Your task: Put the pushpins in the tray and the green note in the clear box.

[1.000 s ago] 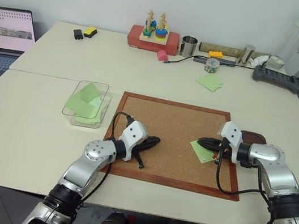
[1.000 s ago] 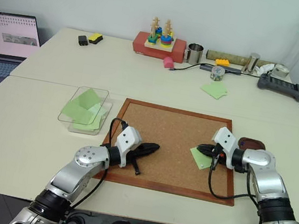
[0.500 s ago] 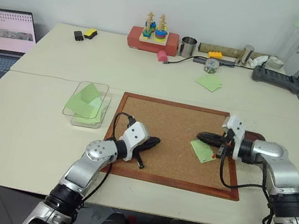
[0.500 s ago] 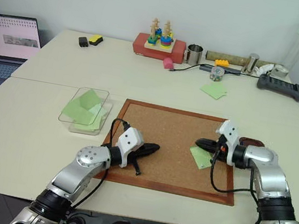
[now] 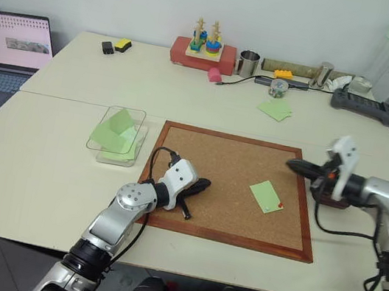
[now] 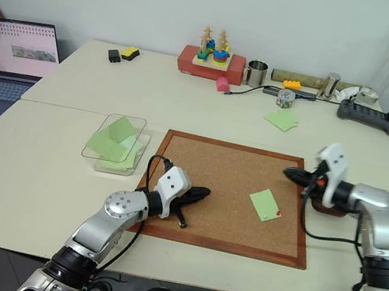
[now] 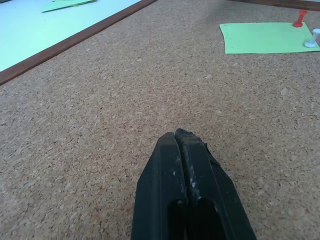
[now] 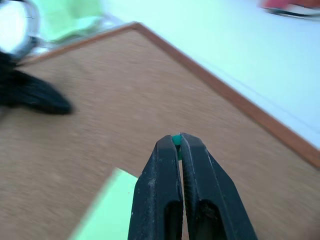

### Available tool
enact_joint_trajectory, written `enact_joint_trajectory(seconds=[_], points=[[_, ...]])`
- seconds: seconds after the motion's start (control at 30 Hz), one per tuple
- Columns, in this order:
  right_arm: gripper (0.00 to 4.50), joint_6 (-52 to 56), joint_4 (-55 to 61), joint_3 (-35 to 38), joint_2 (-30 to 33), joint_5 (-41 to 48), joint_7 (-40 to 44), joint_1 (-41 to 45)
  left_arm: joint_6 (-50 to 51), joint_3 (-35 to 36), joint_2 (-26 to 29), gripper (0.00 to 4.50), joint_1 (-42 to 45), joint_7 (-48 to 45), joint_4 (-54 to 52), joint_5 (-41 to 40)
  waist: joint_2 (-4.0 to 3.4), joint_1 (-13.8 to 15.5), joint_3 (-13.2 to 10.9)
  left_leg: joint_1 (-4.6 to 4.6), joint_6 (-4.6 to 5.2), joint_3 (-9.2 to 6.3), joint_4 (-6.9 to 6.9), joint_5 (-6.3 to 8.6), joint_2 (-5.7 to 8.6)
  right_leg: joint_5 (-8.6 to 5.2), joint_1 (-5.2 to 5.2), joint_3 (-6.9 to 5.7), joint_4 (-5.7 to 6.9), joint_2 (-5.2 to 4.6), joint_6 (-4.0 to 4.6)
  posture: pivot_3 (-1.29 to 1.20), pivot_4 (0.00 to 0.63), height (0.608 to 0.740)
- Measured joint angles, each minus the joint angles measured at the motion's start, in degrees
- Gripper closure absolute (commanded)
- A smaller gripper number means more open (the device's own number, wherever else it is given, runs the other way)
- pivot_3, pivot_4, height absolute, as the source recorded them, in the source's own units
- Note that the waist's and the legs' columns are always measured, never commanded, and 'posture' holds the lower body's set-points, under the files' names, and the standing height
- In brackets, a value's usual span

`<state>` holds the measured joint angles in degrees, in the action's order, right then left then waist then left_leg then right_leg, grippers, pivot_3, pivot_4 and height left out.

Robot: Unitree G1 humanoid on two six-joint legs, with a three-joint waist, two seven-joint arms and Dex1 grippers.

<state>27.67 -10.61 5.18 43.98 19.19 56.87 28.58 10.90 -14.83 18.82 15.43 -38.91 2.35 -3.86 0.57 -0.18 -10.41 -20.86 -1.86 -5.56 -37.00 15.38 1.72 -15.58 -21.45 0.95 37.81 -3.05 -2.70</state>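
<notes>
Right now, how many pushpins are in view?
3: red pin and pale pin at the green note's corner; green pin in the right gripper. More may be hidden.

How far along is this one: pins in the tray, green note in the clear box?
Nothing is finished. In hand: the right pincer is shut on the green pushpin, raised beside the tray but not over it. Left: the red pushpin stands at the green note, which lies on the cork board; the clear box holds other green sheets. The left pincer is held shut above the board.
</notes>
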Motion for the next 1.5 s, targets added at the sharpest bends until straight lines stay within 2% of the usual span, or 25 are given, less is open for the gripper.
enact_joint_trajectory(seconds=[0.1, 0.27, 0.67, 0.83, 0.93, 1.13, 1.3, 1.5], points=[[4.48, 1.3, -4.7, 2.5, 3.4, -1.4, -2.2, 0.1, -0.1, 0.1, 0.3, 4.5, 0.0, 0.0, -0.2, 0.1, -0.07, 0.0, 0.0, 0.0, 0.0, 0.03, 0.03, 0.0, -0.02, 0.0, 0.0, -0.01, -0.02, 0.0, 0.0, 0.0, 0.15, 0.74], [4.48, 2.3, -10.3, 2.3, 5.6, -4.6, -4.4, 0.1, -0.1, 0.1, 0.5, 4.5, 0.0, 0.1, -0.1, 0.2, -0.29, -0.2, 0.2, 0.01, 0.01, 0.17, 0.02, 0.0, -0.02, -0.01, 0.01, 0.02, -0.02, 0.01, -0.01, 0.0, 0.15, 0.74], [2.35, 2.5, -14.4, 0.2, 6.2, -8.0, -5.1, 0.1, -0.2, 0.0, 0.6, 4.5, -0.1, 0.1, -0.1, 0.4, -0.36, -0.2, 0.2, 0.01, 0.01, 0.24, 0.02, 0.0, -0.02, -0.01, 0.01, 0.02, -0.02, 0.02, -0.02, 0.0, 0.15, 0.74], [1.24, 3.1, -12.6, 0.4, 7.4, -7.2, -3.2, -0.1, -0.2, 0.0, 0.6, 4.5, -0.1, 0.1, -0.2, 0.5, -0.36, -0.2, 0.2, 0.0, 0.01, 0.23, 0.02, 0.0, -0.02, -0.02, 0.01, 0.01, -0.03, 0.02, -0.03, 0.0, 0.15, 0.74], [1.24, 4.0, -8.9, 1.0, 10.0, -5.7, -0.2, -1.5, -0.4, -0.1, 0.7, 4.5, -0.1, 0.0, -0.2, 0.5, -0.37, -0.2, 0.2, -0.01, 0.0, 0.21, 0.03, 0.0, -0.02, -0.03, 0.01, 0.0, -0.05, 0.02, -0.04, 0.0, 0.15, 0.74], [1.24, -1.4, 6.5, 2.7, 13.2, -2.1, 8.4, -12.2, -0.7, -0.4, 1.2, 4.5, 0.0, 0.0, 0.1, 0.5, -0.36, -0.3, 0.2, 0.0, 0.0, 0.07, 0.04, 0.0, -0.05, -0.2, 0.05, -0.01, -0.08, 0.04, -0.34, 0.0, 0.15, 0.74], [1.24, -6.7, 14.9, 0.6, 9.3, -2.3, 7.9, -16.6, -1.1, -0.4, 1.4, 4.5, 0.4, 0.0, 0.5, 0.5, -0.32, -0.3, 0.2, 0.02, 0.0, 0.06, 0.02, 0.0, -0.09, -0.22, 0.04, 0.01, -0.1, 0.05, -0.37, 0.0, 0.15, 0.74], [1.24, -8.3, 14.9, -3.6, 5.5, -3.6, 6.5, -15.9, -1.2, -0.7, 1.6, 4.5, 0.9, -0.5, 0.7, 0.5, -0.3, -0.2, 0.2, 0.01, 0.0, 0.0, 0.03, 0.0, -0.06, -0.21, 0.05, 0.0, -0.12, 0.04, -0.36, 0.0, 0.15, 0.74]])
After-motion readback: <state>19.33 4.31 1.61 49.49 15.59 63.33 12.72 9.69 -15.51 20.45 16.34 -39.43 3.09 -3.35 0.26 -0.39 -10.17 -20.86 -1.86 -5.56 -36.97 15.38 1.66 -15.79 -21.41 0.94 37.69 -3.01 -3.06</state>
